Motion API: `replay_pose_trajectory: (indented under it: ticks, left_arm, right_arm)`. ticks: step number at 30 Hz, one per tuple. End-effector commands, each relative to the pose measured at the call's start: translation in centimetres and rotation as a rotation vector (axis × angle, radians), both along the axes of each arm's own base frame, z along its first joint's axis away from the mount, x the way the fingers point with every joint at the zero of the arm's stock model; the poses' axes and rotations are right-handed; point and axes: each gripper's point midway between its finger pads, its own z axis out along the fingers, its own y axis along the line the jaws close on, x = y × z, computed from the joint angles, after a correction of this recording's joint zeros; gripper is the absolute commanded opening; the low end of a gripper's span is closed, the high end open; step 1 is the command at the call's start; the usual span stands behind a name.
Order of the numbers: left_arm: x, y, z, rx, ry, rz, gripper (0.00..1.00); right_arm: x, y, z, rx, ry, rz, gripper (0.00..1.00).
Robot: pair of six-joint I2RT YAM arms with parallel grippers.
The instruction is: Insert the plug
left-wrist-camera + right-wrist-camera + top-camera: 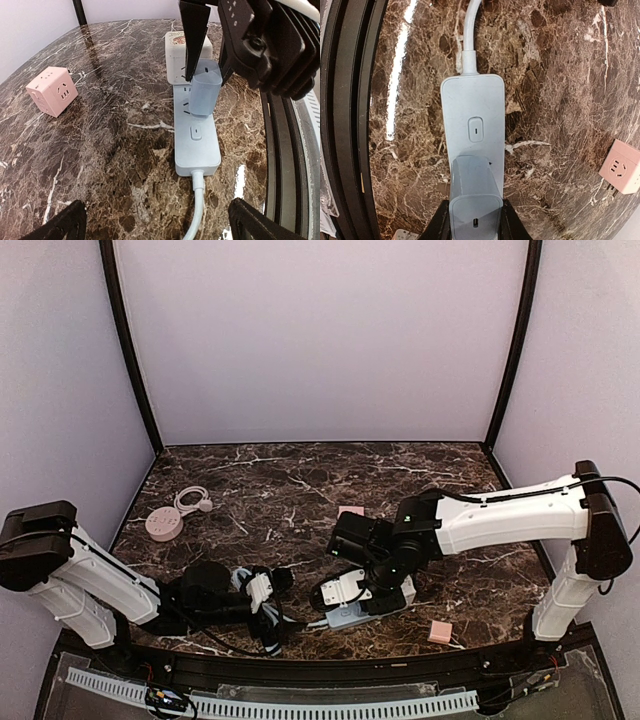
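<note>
At the far left a pink hub [163, 523] with its coiled lead is lying idle on the worktop [300, 475], well apart from the work and playing no part in it. Next, the left arm [100, 580] is lying low along the near edge with its jaws standing wide apart and holding nothing. They are pointing down the length of the strip [197, 145] from the cord [196, 210] end, probably so as to be ready to pin the strip if it slides under the push. The strip is lying flat near the front rail with a white adapter [187, 52] already sitting in its far socket, so the middle socket is the one being used. There the plug [205, 92] is standing upright on the strip's face, and the right jaws are pinching it shut by two opposite sides from above, leaving its underside free to go down. It is showing as a pale blue-grey block with rounded corners, close in shade to the strip, with a small slot in its top face. Its prongs are hidden, so I cannot tell whether it is fully seated or only resting at the slots. The right arm [510, 520] is reaching in over the strip from the right. A pink cube [440, 631] is sitting near the front edge, right of the strip and apart from it.
</note>
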Motion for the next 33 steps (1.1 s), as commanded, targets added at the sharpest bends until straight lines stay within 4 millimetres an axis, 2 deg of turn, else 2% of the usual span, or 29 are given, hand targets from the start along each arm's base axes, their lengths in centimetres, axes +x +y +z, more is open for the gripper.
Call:
replay_pose_trajectory:
  ticks: [1,8,20,27,33]
  left_arm:
    - [-0.1,0.3,0.2,-0.007,-0.011,0.0,0.99]
    - [-0.2,0.3,0.1,-0.005,-0.011,-0.005,0.99]
    - [-0.4,0.4,0.1,-0.003,-0.01,-0.013,0.99]
    - [-0.5,0.5,0.0,-0.002,-0.013,-0.013,0.99]
    - [-0.4,0.4,-0.2,-0.004,-0.014,-0.012,0.99]
  right_arm:
    - [0.0,-0.4,-1.0,-0.024,-0.004,0.006,0.0]
    - [-0.2,-1.0,-2.2,-0.059,0.028,0.003,0.0]
    - [1.6,-1.9,-4.8,-0.129,0.055,-0.035,0.0]
    - [1.4,-2.9,-6.8,-0.187,0.082,-0.036,0.0]
    - [1.1,-2.9,-8.3,-0.214,0.111,-0.047,0.0]
